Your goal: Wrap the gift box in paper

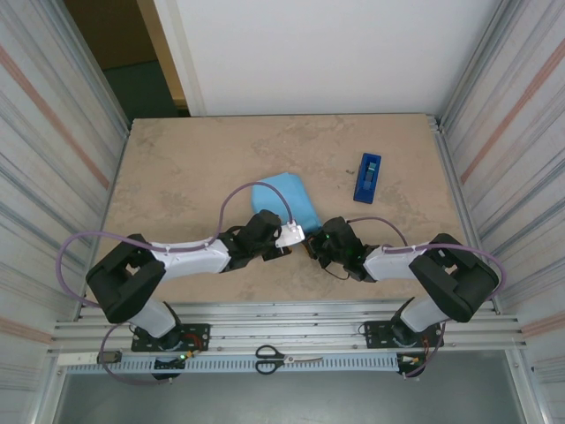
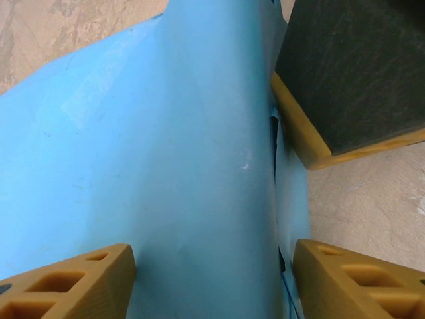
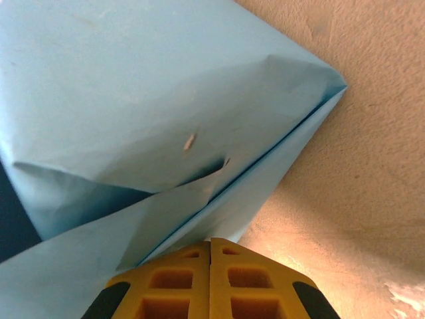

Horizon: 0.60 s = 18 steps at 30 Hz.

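Observation:
The paper [image 1: 284,199], sky-blue face out, lies folded into a bundle at the table's middle; the gift box is hidden under it. My left gripper [image 1: 289,237] sits at the bundle's near edge. In the left wrist view its jaws stand apart astride a raised fold of the paper [image 2: 186,166], left gripper [image 2: 214,256] open. My right gripper [image 1: 311,243] meets the same edge from the right. Its fingers [image 3: 211,240] are pressed together where the paper's folded layers [image 3: 166,100] run into their tips. One right finger [image 2: 345,66] rests against the fold.
A dark-blue tape dispenser [image 1: 368,177] lies on the table to the right of the bundle. Scissors [image 1: 282,358] rest on the rail in front of the arm bases. Corrugated walls [image 1: 53,150] close in both sides.

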Tool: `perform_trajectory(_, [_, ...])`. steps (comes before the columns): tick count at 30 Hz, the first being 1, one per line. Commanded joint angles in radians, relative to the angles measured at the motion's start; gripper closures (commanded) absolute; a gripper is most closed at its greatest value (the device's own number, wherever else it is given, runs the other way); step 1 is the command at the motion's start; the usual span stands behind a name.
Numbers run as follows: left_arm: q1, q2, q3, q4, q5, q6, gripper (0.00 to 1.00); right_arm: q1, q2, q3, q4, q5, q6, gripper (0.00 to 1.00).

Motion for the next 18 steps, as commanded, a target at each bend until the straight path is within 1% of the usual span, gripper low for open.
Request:
perform_trajectory(1, [-0.012, 0.033, 0.016, -0.036, -0.011, -0.006, 0.38, -0.005, -0.024, 0.015, -0.036, -0.006, -0.025, 1.0])
perform_trajectory(4, [-0.012, 0.036, 0.019, -0.045, -0.012, -0.006, 0.42, -0.01, -0.057, 0.011, -0.073, -0.006, -0.041, 1.0])
perform_trajectory(7, [-0.014, 0.043, 0.028, -0.057, -0.01, -0.006, 0.43, -0.03, -0.119, 0.003, -0.159, -0.001, -0.074, 0.98])
perform_trajectory(11, [-0.014, 0.05, 0.038, -0.078, 0.002, -0.013, 0.43, -0.082, -0.257, 0.005, -0.354, 0.012, -0.166, 0.96])
perform_trajectory(13, [-0.015, 0.055, 0.044, -0.083, 0.01, -0.018, 0.44, -0.13, -0.333, 0.019, -0.469, 0.008, -0.236, 0.95])
perform_trajectory(15, [-0.015, 0.066, 0.056, -0.097, 0.014, -0.023, 0.44, -0.201, -0.398, 0.034, -0.569, -0.018, -0.305, 0.94])
perform_trajectory(18, [-0.015, 0.085, 0.069, -0.107, 0.02, -0.04, 0.44, -0.35, -0.481, 0.047, -0.655, -0.107, -0.408, 0.92])
